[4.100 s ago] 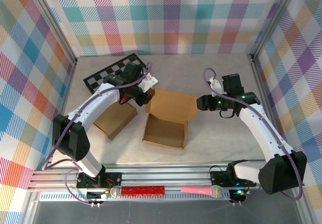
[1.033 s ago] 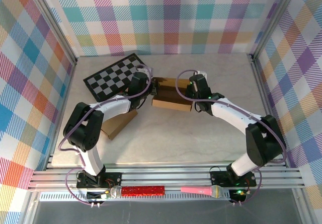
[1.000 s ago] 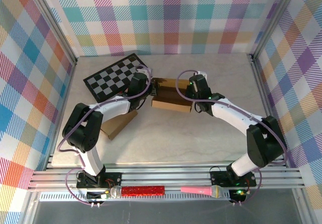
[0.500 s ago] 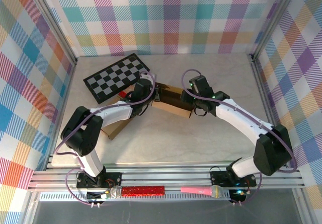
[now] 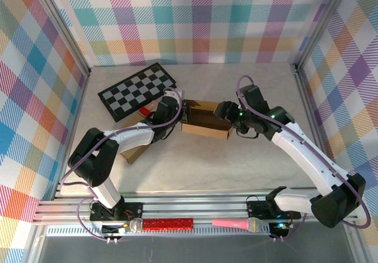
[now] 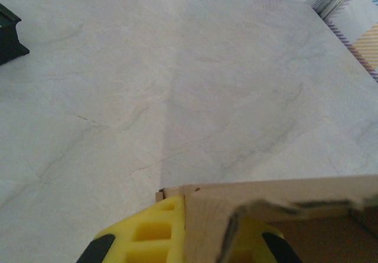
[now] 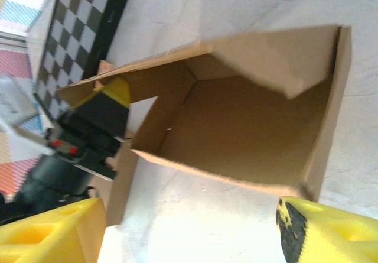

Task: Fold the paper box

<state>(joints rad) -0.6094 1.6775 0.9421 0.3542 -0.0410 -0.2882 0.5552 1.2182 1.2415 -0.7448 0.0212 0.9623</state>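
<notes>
Our left pincer (image 6: 204, 230) is clamped on the paper box (image 5: 205, 120). In the left wrist view a thin cardboard wall stands between its yellow fingers (image 6: 144, 233), pinched close to the top edge. We take this grip to be an anchor: a light, open carton would slide or collapse under any push, so one end has to be held.

Our right pincer (image 7: 186, 218) stands apart with nothing between its fingers. It hangs just off the opposite end of the box, and its camera looks straight into the brown interior. One flap (image 7: 277, 62) leans inward over the opening while the other walls stand up, so we judge the folding unfinished. The open jaws look free to press or take that flap next.

The box sits near the middle of the bench, a little toward the far edge, with an arm at each end. A chessboard (image 5: 131, 89) lies toward the far left corner, apart from the box. A second piece of cardboard (image 5: 134, 149) lies under the left arm, nearer the left edge. Neither blocks the work between the two pincers.
</notes>
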